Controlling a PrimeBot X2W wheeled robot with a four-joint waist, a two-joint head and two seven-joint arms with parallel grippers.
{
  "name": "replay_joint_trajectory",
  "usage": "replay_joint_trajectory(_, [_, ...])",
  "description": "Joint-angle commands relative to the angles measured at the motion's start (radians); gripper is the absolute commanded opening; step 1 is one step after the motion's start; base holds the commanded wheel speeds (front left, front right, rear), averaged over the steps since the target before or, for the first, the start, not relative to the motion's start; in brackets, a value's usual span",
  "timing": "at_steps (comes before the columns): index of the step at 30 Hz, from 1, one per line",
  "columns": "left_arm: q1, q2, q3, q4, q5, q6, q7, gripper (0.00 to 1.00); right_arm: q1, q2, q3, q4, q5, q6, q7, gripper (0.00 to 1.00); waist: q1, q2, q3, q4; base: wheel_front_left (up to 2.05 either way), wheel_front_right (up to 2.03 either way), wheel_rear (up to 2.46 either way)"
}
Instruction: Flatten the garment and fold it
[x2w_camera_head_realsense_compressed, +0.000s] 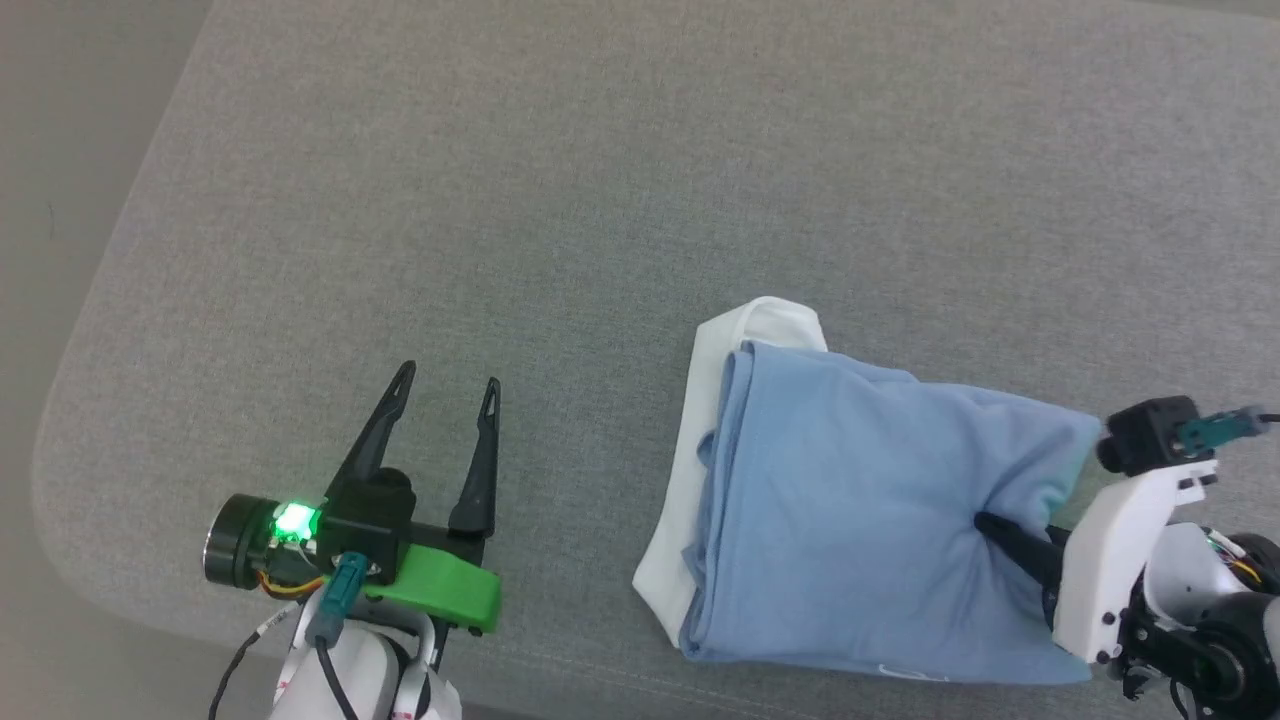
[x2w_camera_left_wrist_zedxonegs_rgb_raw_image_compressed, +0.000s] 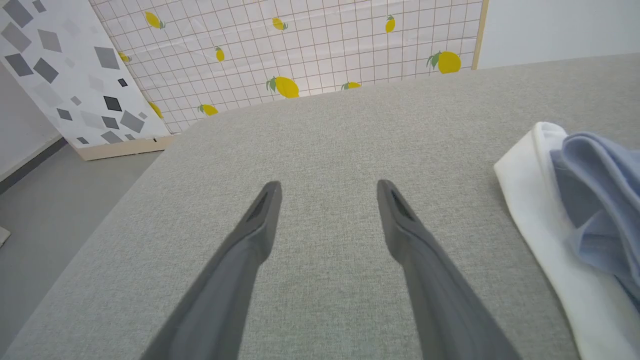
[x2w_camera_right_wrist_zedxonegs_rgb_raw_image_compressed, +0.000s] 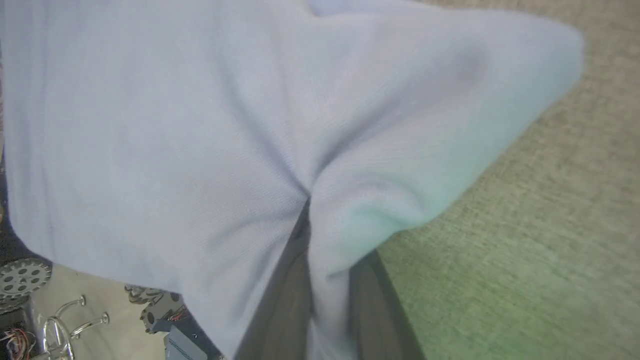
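Where garment (x2w_camera_head_realsense_compressed: 850, 500) bunches, right pincer (x2w_camera_head_realsense_compressed: 990, 525) tips hidden | left pincer (x2w_camera_head_realsense_compressed: 445, 385) spread

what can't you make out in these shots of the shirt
Head view: right end effector, fingertips buried in a pinched fold of the light blue knit shirt with white collar.
Head view: small white marking at its near edge, too small to read.
Left wrist view: most of the shirt, cut off by the right edge.

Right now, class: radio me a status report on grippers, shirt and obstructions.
Left gripper open, over grey surface. Right gripper shut on shirt, near its right edge. Shirt folded in layers, white edge toward left gripper. Nothing seen in the way.
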Motion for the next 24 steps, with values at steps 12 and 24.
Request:
replay_joint_trajectory(12, [-0.001,-0.023,-0.036,0.012,-0.019,-0.018,-0.005,1.0,-0.257,-0.407,0.321,-0.064,-0.232,-0.002,-0.126,0.0,0.0,-0.0001,-0.046,-0.236,0.0,0.0,0.0])
replay_joint_trajectory(24, [-0.078,-0.026,-0.09,-0.056,-0.002,-0.048,0.036,1.0,-0.472,-0.679,0.369,0.179,-0.309,-0.002,-0.318,0.0,0.0,-0.0001,0.149,-0.378,0.0,0.0,0.0])
